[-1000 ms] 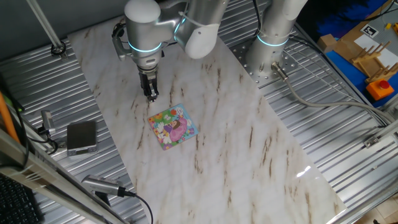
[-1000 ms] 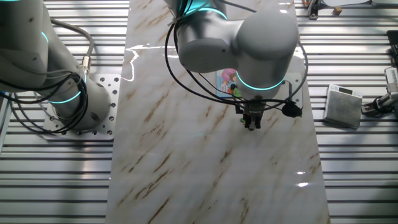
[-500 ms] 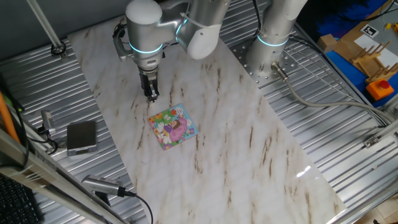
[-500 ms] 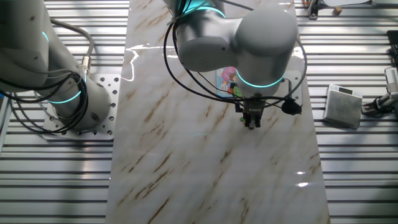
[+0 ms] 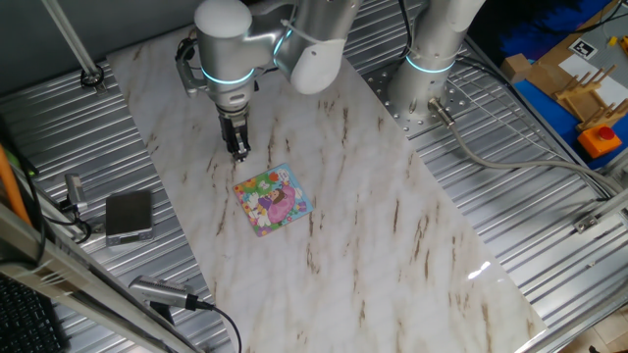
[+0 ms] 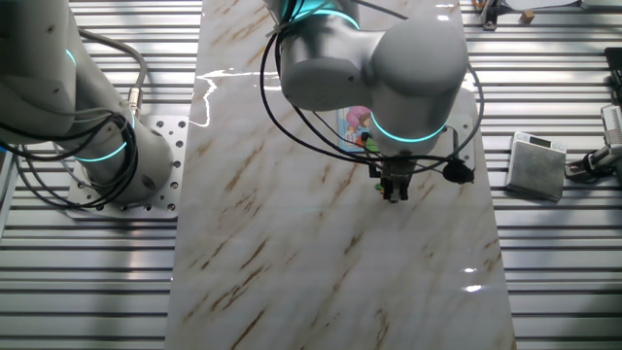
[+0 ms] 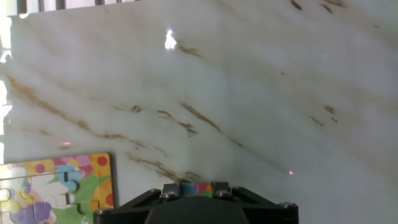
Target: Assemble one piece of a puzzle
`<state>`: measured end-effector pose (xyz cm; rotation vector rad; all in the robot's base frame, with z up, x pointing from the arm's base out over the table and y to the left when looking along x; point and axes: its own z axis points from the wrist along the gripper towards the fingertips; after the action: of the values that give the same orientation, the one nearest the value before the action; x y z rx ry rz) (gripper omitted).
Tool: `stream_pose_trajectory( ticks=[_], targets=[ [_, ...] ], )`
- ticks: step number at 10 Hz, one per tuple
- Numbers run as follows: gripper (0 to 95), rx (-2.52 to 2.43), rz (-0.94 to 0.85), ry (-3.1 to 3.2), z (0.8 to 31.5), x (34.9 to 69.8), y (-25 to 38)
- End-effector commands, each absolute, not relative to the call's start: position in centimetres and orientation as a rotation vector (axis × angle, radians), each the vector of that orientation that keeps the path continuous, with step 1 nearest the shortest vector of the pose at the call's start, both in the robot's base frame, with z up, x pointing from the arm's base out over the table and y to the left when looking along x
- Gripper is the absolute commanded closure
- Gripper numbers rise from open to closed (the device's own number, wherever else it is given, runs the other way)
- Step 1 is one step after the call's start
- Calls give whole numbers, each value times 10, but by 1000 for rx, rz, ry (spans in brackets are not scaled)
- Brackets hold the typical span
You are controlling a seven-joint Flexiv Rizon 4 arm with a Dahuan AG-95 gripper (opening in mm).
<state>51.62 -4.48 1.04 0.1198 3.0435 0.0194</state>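
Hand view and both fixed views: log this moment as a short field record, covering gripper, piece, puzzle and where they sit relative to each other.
gripper: fingers pointing down over the marble table, shut on the piece
piece: small colourful bit showing between the fingertips in the hand view
puzzle: flat on the table, picture up
relation: gripper beside the puzzle, not above it
placement: not yet done

One puzzle [image 5: 274,199], one small piece [image 7: 196,188] and one grey box [image 5: 129,216] are sitting in view, with two robot arms [image 5: 294,39] standing over one marble surface [image 5: 373,226].
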Motion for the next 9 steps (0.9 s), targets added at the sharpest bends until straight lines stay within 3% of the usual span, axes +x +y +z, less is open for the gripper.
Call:
stream_pose_trajectory(
  ticks=[1,9],
  targets=[
    [950,111,37,3044,13,516,-44],
    [950,74,41,3047,36,517,-26]
  ],
)
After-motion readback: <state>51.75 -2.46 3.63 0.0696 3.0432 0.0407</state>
